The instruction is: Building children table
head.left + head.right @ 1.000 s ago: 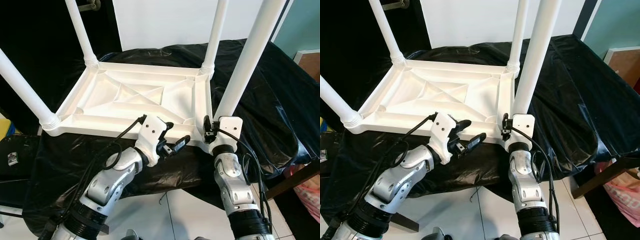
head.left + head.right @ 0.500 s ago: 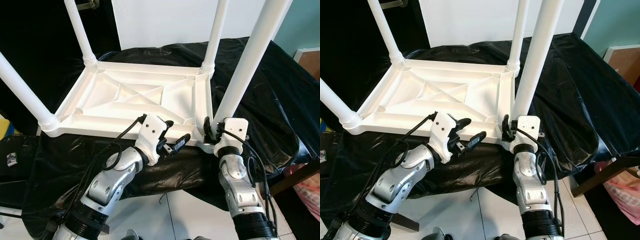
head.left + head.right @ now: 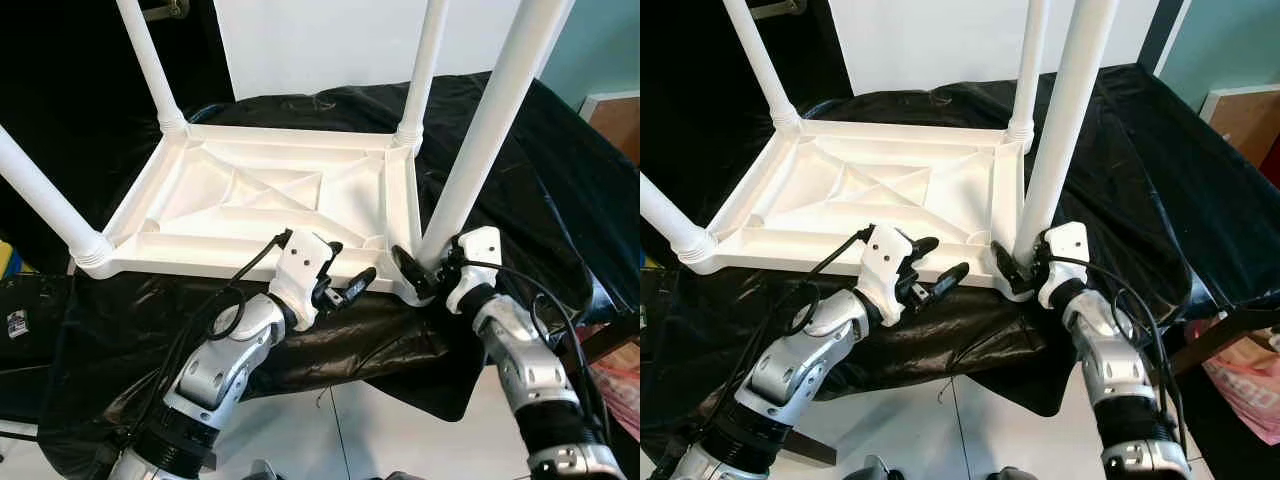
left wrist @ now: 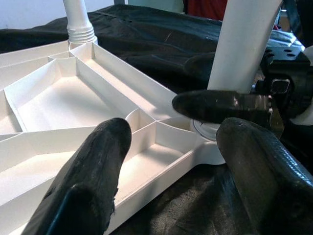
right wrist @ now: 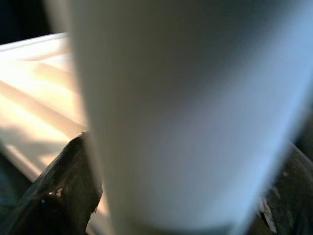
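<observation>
**Four legs up, the near right one in the grip**

Four white legs rise from the upturned table [image 3: 270,200], which lies top-down on a black sheet [image 3: 520,170] in the left eye view. The right gripper [image 3: 424,276] clasps the base of the near right leg [image 3: 480,140], one finger in front of the socket. To seat this leg well, I would keep it upright over its corner and press or twist straight along its axis, for any tilt could jam it. The left gripper [image 3: 345,275] hangs at the near rim, fingers spread, holding nothing; it could steady the frame.

Right eye view: the same layout. The table's underside is ribbed with diagonal braces, glossy moulded plastic, and each leg meets its corner at a ridged collar.

Left wrist view: the spread fingers [image 4: 93,166] frame the near right corner, where the right gripper's black finger crosses the leg's foot.

Right wrist view: blurred white leg close up between two dark fingers, with the pale ribbed underside behind.
</observation>
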Motion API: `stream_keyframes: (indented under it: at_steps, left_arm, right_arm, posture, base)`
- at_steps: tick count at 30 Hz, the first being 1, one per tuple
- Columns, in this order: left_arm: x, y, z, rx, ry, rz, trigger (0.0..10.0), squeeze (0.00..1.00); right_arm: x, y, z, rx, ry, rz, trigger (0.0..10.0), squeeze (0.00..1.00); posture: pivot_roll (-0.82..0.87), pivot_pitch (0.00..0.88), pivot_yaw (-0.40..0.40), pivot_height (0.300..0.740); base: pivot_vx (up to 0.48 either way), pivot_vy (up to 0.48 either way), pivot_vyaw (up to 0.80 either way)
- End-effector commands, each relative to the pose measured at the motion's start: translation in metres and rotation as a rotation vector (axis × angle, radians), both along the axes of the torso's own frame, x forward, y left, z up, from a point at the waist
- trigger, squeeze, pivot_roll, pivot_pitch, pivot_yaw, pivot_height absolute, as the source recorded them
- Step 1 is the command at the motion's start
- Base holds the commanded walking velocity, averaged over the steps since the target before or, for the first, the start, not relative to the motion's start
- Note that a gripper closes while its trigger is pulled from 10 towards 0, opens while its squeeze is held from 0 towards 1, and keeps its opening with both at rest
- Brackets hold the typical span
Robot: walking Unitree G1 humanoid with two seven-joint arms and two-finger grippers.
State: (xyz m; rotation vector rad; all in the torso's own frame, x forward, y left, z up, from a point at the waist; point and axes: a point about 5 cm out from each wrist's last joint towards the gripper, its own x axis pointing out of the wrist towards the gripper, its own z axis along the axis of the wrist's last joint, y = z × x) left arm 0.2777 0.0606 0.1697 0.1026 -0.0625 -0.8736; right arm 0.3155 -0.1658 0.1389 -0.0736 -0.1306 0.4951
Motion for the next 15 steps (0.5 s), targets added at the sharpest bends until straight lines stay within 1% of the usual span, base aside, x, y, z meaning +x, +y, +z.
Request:
stream_keyframes:
  at_steps: [1,2,4,5,6,7,8,9,15]
  left_arm:
    - [-0.001,-0.002,0.0,0.005,0.01,-0.038,10.0,0.0]
    - [-0.001,-0.002,0.0,0.005,0.01,-0.038,10.0,0.0]
    - [-0.002,-0.003,0.001,-0.005,0.016,-0.06,10.0,0.0]
    - [-0.002,-0.004,0.002,-0.005,0.012,-0.065,10.0,0.0]
    - [-0.002,-0.004,0.002,-0.005,0.012,-0.065,10.0,0.0]
    - [-0.003,-0.005,0.002,-0.003,0.009,-0.067,10.0,0.0]
    - [-0.003,-0.005,0.002,-0.003,0.008,-0.069,10.0,0.0]
    - [-0.004,-0.005,0.001,-0.004,0.009,-0.07,10.0,0.0]
    - [-0.005,-0.006,0.001,-0.01,0.013,-0.068,10.0,0.0]
  right_arm:
    - [0.007,0.002,0.0,-0.019,0.014,0.054,10.0,0.0]
    - [0.007,0.002,0.0,-0.019,0.014,0.054,10.0,0.0]
    - [0.013,0.003,0.002,-0.051,0.022,0.11,10.0,0.0]
    - [0.015,0.004,0.001,-0.06,0.031,0.136,7.3,0.0]
    - [0.015,0.004,0.001,-0.06,0.031,0.136,7.3,0.0]
    - [0.015,0.005,0.0,-0.062,0.037,0.152,3.1,0.0]
    - [0.016,0.006,-0.002,-0.066,0.04,0.16,2.0,0.0]
    - [0.017,0.006,-0.003,-0.068,0.042,0.172,0.0,0.0]
    - [0.015,0.006,-0.009,-0.075,0.057,0.199,0.0,0.0]
  posture:
    - [0.01,0.026,-0.007,0.74]
    - [0.01,0.026,-0.007,0.74]
    - [0.02,0.023,-0.008,0.74]
    - [0.03,0.022,-0.01,0.74]
    - [0.03,0.022,-0.01,0.74]
    - [0.03,0.022,-0.01,0.74]
    - [0.03,0.02,-0.014,0.74]
    - [0.03,0.021,-0.018,0.74]
    - [0.03,0.023,-0.023,0.74]
  base:
    - [0.0,0.0,0.0]
    - [0.0,0.0,0.0]
    - [0.0,0.0,0.0]
    - [0.0,0.0,0.0]
    - [0.0,0.0,0.0]
    - [0.0,0.0,0.0]
    - [0.0,0.0,0.0]
    - [0.0,0.0,0.0]
    - [0.0,0.0,0.0]
